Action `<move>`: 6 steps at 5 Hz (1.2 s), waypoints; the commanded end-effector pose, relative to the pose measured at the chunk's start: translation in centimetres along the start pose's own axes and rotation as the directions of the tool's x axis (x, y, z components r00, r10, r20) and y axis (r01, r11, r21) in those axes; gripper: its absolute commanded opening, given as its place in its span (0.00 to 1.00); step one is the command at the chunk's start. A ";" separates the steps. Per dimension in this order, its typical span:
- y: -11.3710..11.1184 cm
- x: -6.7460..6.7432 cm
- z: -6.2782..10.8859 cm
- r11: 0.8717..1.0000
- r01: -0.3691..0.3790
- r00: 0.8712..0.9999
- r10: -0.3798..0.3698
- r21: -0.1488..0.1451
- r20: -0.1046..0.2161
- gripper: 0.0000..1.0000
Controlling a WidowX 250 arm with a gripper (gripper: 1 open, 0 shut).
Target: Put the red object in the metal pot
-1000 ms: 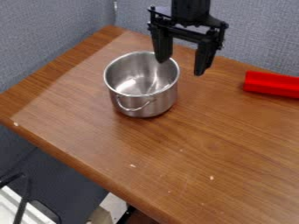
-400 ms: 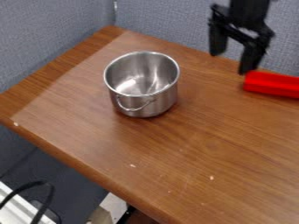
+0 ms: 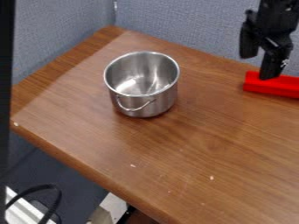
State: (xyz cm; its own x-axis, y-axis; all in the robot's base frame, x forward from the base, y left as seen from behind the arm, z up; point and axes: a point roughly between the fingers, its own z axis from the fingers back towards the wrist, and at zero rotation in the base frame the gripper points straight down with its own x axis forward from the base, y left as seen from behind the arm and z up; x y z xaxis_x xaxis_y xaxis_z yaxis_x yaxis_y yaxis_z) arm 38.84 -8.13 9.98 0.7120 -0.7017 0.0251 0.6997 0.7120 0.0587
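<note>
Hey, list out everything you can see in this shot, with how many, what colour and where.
metal pot: one, shiny silver, left of centre on the table, empty, wire handle hanging at the front
red object: one, bright red, right edge of the table, partly cut off by the frame
table: one, brown wood, fills most of the view
wall: grey-blue, behind the table
tool: one, black, jaws open, pointing down just above the red object

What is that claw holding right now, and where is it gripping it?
Nothing. The claw is open above the red block, which lies on the table; the pot is empty.
</note>
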 end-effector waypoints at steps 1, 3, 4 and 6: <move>0.1 1.8 1.3 0.995 0.088 0.995 -0.090 0.042 0.048 1.00; 0.8 3.8 0.0 0.989 0.139 0.989 -0.141 0.055 0.034 1.00; 1.3 4.9 -0.8 0.987 0.148 0.989 -0.149 0.057 0.014 1.00; 2.5 5.3 -3.0 0.996 0.033 0.999 -0.032 0.086 -0.007 1.00</move>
State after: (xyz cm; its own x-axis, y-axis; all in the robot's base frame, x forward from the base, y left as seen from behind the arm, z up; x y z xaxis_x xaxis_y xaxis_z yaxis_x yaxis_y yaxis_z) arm 43.94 -9.65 4.98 0.6909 -0.7222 -0.0321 0.7210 0.6851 0.1036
